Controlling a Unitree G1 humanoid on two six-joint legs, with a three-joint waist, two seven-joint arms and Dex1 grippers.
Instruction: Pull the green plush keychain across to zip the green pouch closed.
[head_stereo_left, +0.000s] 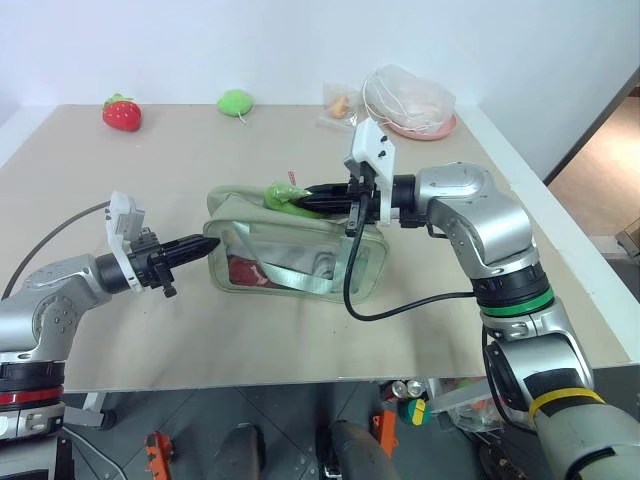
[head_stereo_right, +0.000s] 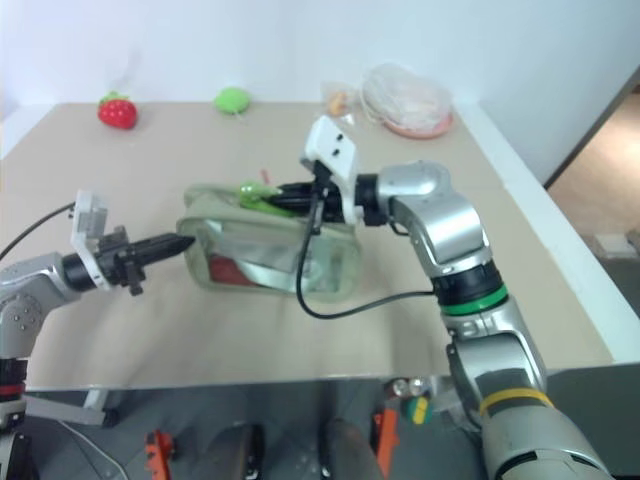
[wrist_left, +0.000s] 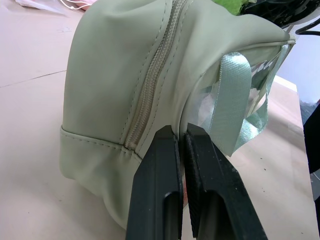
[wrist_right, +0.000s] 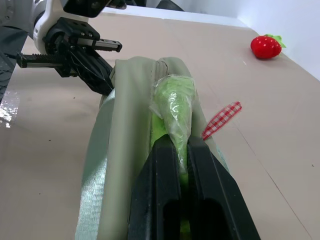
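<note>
Pouch: the green pouch (head_stereo_left: 290, 250) sat mid-desk (head_stereo_left: 150, 330), soft and saggy.
Keychain: the green plush keychain (wrist_right: 172, 107) lay atop the pouch, squashy, light.
Right end effector (wrist_right: 182, 150): I had it clamped on the keychain.
Left end effector (wrist_left: 181, 142): pinched shut against the pouch's end seam, bracing.

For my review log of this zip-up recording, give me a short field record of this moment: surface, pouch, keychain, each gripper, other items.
surface: beige table
green pouch: lies mid-table, clear window showing red contents
green plush keychain: on top of the pouch, in a clear wrapper
right gripper: shut on the keychain
left gripper: shut, pinching the pouch's end by the zipper
other items: red strawberry plush, round green plush and plastic bags at the far edge
</note>
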